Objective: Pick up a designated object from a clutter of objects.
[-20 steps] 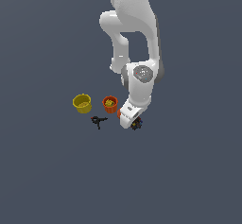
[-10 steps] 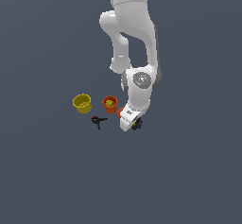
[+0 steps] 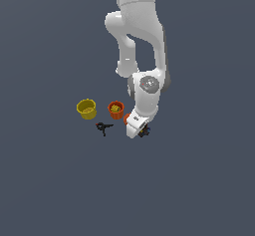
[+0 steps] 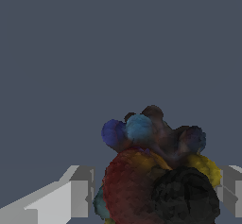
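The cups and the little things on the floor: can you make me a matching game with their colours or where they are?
Things:
1. left cup
2. cup next to it
3. thin branched piece
4. speckled lump

Clues:
A. black
B. between the fingers
C. yellow
D. orange

Pairs: 1-C, 2-D, 3-A, 4-B

Exterior view: arm hides most of the lump (image 3: 145,130) and orange ball (image 3: 127,116); pincer (image 3: 141,131) fingertips unseen. Wrist view: lump's (image 4: 158,171) base and both fingers (image 4: 78,192) cut by frame edge
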Tool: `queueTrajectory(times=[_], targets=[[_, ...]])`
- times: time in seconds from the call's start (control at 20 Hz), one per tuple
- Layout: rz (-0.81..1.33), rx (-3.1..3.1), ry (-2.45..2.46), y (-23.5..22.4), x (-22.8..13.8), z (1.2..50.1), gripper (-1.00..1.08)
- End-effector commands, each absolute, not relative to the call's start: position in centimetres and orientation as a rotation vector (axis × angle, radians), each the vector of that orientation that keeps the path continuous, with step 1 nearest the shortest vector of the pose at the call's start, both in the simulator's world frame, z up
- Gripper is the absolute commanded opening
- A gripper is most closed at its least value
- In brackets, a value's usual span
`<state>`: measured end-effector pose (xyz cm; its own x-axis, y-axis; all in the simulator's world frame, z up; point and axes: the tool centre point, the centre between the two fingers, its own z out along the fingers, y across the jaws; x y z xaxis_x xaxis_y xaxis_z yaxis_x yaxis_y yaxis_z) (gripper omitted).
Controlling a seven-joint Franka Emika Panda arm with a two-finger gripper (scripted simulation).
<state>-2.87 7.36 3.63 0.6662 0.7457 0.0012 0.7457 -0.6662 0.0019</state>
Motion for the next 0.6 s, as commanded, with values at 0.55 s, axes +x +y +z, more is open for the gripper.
queueTrajectory(times=[0.55], targets=[[0.002,2.866,1.284,7.1,-2.2,7.6,-1.0]])
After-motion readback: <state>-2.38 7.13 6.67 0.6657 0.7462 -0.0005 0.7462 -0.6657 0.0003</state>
